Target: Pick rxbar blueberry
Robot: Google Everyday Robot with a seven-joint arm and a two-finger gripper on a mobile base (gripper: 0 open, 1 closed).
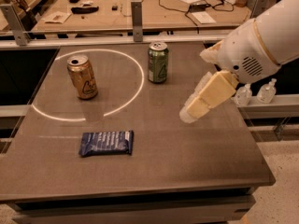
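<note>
The rxbar blueberry (106,143) is a flat dark navy-blue wrapper with pale lettering, lying flat on the grey table (196,162) near the front left. My gripper (190,111) comes in from the right on a white arm, above the table's middle right. It hangs well to the right of the bar and a little farther back, not touching it. Nothing shows in the gripper.
A gold can (82,76) stands upright at the back left inside a white circle marking. A green can (158,62) stands at the back middle. Two small clear bottles (256,93) sit on a ledge to the right. A cluttered bench lies behind a rail.
</note>
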